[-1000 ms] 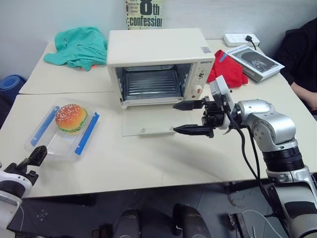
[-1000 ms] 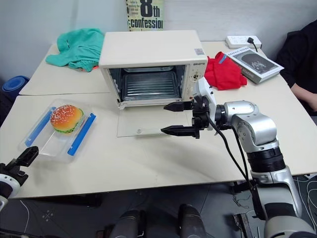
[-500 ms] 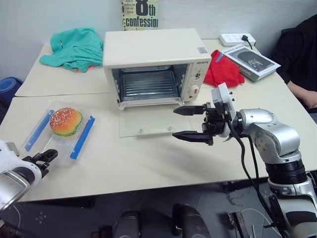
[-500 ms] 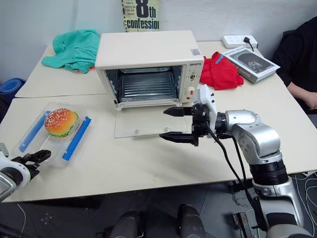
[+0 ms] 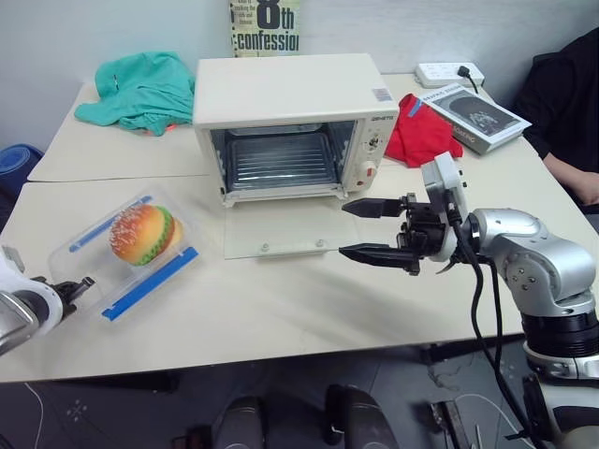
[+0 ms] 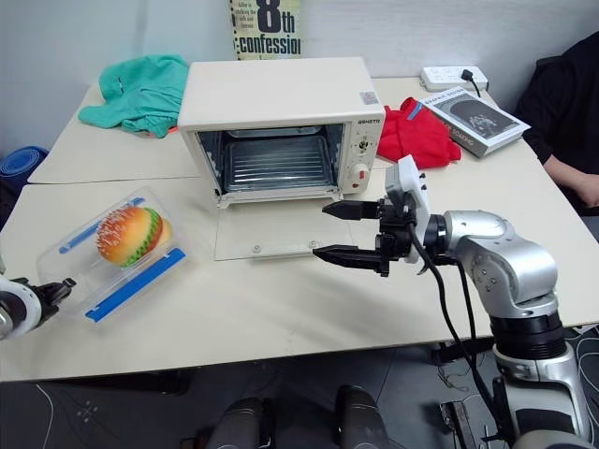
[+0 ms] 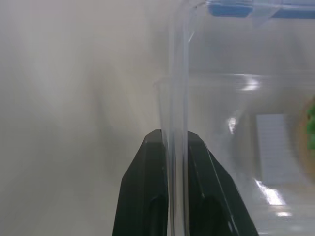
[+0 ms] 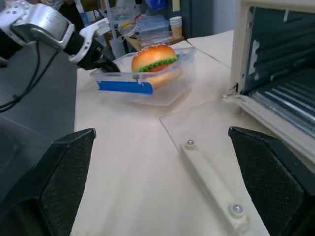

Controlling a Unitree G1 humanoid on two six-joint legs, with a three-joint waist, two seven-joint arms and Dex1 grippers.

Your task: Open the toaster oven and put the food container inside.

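The cream-white toaster oven [image 5: 290, 103] stands at the back of the table with its glass door [image 5: 281, 229] folded down flat and its rack bare. The food container [image 5: 126, 254], a clear box with blue clips and a burger inside, sits askew and tilted at the front left. My left gripper [image 5: 77, 284] is shut on its near rim; in the left wrist view the black fingers [image 7: 152, 187] pinch the clear wall [image 7: 177, 98]. My right gripper [image 5: 360, 230] hovers open beside the door's right edge, pointing left toward the container [image 8: 147, 78].
A teal cloth [image 5: 140, 89] lies at the back left. A red cloth [image 5: 421, 131], a book [image 5: 473, 112] and a power strip [image 5: 454, 73] lie at the back right. A person's arm [image 5: 573, 178] rests at the right edge. A seam [image 5: 112, 178] joins two tables.
My left gripper has closed on the container's near rim, and the container has turned and tipped up. My right gripper has drifted slightly right, staying open.
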